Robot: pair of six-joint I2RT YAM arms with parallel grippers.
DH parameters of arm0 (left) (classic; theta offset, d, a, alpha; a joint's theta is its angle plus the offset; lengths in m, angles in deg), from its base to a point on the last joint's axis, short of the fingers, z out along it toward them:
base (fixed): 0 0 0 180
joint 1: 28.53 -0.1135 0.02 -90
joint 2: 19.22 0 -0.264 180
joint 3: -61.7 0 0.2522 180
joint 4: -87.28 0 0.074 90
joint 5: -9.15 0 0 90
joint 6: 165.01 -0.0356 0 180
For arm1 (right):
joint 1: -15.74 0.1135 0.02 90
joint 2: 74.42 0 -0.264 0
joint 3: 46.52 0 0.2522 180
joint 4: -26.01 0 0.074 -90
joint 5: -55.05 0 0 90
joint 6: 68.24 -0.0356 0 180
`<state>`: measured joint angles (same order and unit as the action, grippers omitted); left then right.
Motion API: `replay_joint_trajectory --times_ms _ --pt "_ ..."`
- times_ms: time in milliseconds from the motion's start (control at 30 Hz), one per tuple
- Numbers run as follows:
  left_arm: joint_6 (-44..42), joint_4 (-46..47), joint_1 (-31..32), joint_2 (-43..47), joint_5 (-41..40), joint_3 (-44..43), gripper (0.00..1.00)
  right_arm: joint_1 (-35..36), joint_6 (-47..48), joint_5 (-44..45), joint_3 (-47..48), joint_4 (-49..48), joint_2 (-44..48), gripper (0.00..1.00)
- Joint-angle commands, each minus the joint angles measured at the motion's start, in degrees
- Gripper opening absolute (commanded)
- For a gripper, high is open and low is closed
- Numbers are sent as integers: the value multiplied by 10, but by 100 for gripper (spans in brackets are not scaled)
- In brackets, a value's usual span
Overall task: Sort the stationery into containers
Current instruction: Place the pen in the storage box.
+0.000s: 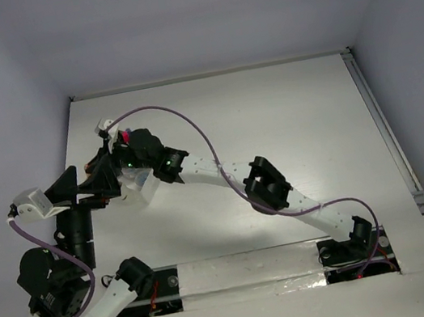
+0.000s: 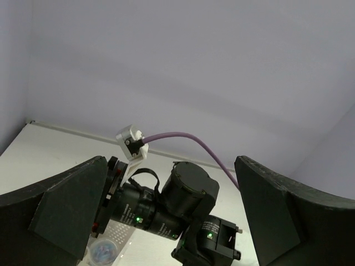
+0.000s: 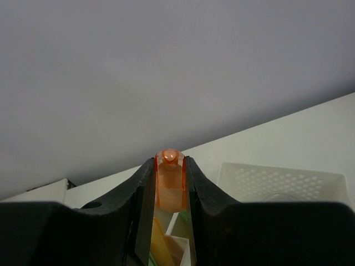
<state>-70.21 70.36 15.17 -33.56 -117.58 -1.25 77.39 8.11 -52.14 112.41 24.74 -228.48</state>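
Right gripper (image 3: 170,166), arm stretched leftward, pinches a stubby translucent orange piece (image 3: 170,185) at its fingertips, a white perforated plastic bin (image 3: 277,176) just beyond. Left gripper (image 2: 172,191) tilts upward, fingers spread wide.

Translucent orange piece (image 3: 170,185); black right claw (image 3: 170,162); white bin (image 3: 277,178), dotted perforations; purple cable (image 2: 183,134); white tabletop (image 1: 286,112); grey wall (image 3: 166,66).
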Motion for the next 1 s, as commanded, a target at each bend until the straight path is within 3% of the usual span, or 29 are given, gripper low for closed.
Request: replay_joint_trajectory --times_ms 0,133,200,300,333,433,633,833,967 --pt "-2 28 -10 -9 17 2 99 8 17 1 -22 -41 16 0" --pt "0 28 -21 -10 25 4 99 8 24 2 -36 -47 28 13" --pt "3 27 -27 -12 32 4 99 8 27 6 -35 -46 31 14" --pt "4 28 -33 -15 35 4 99 8 27 4 -38 -47 38 33" --pt "4 28 -33 -16 36 3 99 8 27 3 -38 -47 39 47" --pt "7 28 -39 -16 39 3 99 8 21 -5 -38 -53 51 64" --pt "26 26 -44 -22 55 -23 99 8 10 -19 -53 -64 89 81" --pt "48 13 -44 -33 56 -57 99 8 0 -29 -213 -140 220 100" --pt "60 3 -44 -50 62 -91 99 8 22 30 -351 -148 336 100"
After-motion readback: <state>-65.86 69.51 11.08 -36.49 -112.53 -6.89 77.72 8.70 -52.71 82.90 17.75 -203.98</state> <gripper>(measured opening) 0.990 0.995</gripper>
